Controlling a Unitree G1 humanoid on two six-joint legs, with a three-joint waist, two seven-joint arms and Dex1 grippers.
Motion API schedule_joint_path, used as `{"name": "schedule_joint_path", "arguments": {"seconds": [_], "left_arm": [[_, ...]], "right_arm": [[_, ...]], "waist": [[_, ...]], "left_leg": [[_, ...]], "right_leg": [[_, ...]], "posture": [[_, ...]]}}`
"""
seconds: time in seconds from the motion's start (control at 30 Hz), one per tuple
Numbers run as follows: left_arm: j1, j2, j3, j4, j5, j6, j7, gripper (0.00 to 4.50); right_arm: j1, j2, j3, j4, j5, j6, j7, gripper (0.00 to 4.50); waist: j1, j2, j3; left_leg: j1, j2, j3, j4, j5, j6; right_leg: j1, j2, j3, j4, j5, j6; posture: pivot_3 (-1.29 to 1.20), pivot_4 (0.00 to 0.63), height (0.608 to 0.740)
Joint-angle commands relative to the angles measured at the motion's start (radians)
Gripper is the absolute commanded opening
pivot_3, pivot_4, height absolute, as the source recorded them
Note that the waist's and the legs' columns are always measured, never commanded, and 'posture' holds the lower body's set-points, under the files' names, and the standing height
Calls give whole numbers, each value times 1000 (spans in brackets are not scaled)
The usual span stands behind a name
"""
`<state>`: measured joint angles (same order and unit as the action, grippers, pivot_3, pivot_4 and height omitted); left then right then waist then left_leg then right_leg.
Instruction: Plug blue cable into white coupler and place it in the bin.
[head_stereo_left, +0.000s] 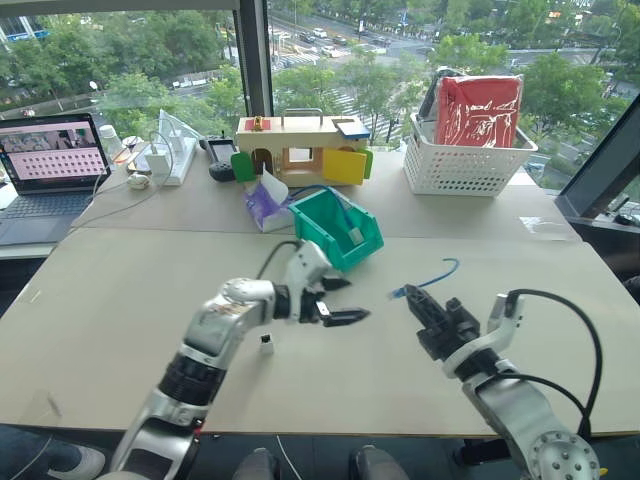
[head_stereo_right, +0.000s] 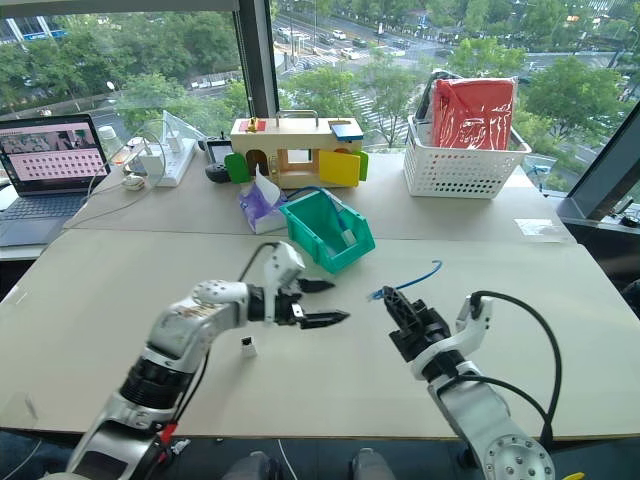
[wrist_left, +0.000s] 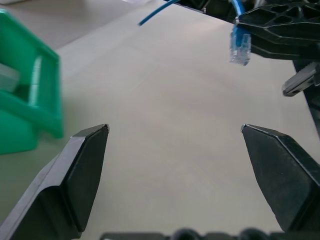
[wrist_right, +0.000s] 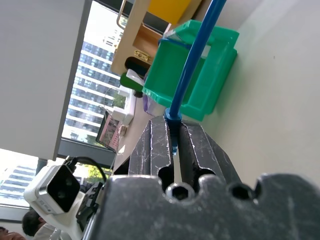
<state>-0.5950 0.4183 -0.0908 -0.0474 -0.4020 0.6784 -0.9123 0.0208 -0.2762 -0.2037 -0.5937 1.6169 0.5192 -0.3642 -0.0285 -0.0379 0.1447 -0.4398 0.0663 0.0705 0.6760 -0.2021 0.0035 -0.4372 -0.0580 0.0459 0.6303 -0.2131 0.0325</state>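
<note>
A: How do the two claws stand?

B: The left gripper (head_stereo_left: 338, 301) hangs above the pale tabletop (head_stereo_left: 120, 330) with its black fingers spread wide and nothing between them. The right gripper (head_stereo_left: 413, 300) has its fingers pressed together on the thin light-blue cable (head_stereo_left: 437, 274), pinching it just behind the small clear-blue plug (wrist_left: 239, 44).

A: Where does that plug sit relative to the claws?

B: It pokes out past the right fingertips toward the left gripper, in the gap between the two, touching neither left finger. The rest of the cord curves up and away behind the right gripper.

A: And the tiny white plastic coupler block?

B: The white coupler (head_stereo_left: 266, 345) stands on the table below and a little behind the left gripper, apart from its fingers, beside the left forearm.

A: The bin?

B: The small teal-green plastic bin (head_stereo_left: 337, 229) rests on the table beyond the left gripper, close to it, tilted with its cut-away front facing the grippers. Behind it stand a wooden toy house box (head_stereo_left: 300, 147) and a white lattice basket (head_stereo_left: 466, 165).
</note>
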Motion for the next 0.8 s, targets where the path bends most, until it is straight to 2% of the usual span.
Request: {"name": "schedule_joint_path", "arguments": {"seconds": [0.03,0.2,0.37,0.47,0.57,0.67,0.8], "left_arm": [[-16,42,126,-10,-75,-10,-6,4408],[92,171,216,-87,-154,-1,-100,4408],[319,243,329,-166,-162,-111,-130,4408],[456,170,424,-257,-202,-145,-35,4408],[600,89,440,-367,-181,-177,68,4408],[761,-18,392,-513,-175,-183,181,4408],[865,-78,307,-616,-117,-198,276,4408]], "right_arm": [[-55,-36,-22,26,22,-2,33,0],[-111,-67,-13,75,44,28,55,0],[-156,-134,-5,122,27,87,106,0],[-178,-159,-6,148,28,109,122,0],[-192,-164,-3,165,29,123,131,0],[-198,-167,2,176,25,140,137,0],[-197,-165,0,171,30,149,129,0]], "waist": [[2,0,0],[3,0,0],[4,1,1],[10,1,1],[16,1,1],[16,1,1],[18,1,1]], "left_leg": [[0,0,0,0,0,0],[0,0,1,-1,0,0],[0,1,2,-3,0,0],[0,1,3,-3,0,0],[0,1,3,-3,0,0],[0,1,4,-3,0,0],[0,1,4,-2,0,0]], "right_leg": [[0,0,0,0,0,0],[0,0,0,-1,1,-2],[-1,-1,0,-1,1,-3],[-1,-1,0,-1,0,-4],[0,-2,0,-1,1,-3],[0,-2,0,-2,1,-3],[0,-2,0,-1,0,-4]], "posture": [[0,150,732],[0,150,732],[0,150,732],[0,150,732],[0,150,732],[0,150,732],[0,150,732]]}}
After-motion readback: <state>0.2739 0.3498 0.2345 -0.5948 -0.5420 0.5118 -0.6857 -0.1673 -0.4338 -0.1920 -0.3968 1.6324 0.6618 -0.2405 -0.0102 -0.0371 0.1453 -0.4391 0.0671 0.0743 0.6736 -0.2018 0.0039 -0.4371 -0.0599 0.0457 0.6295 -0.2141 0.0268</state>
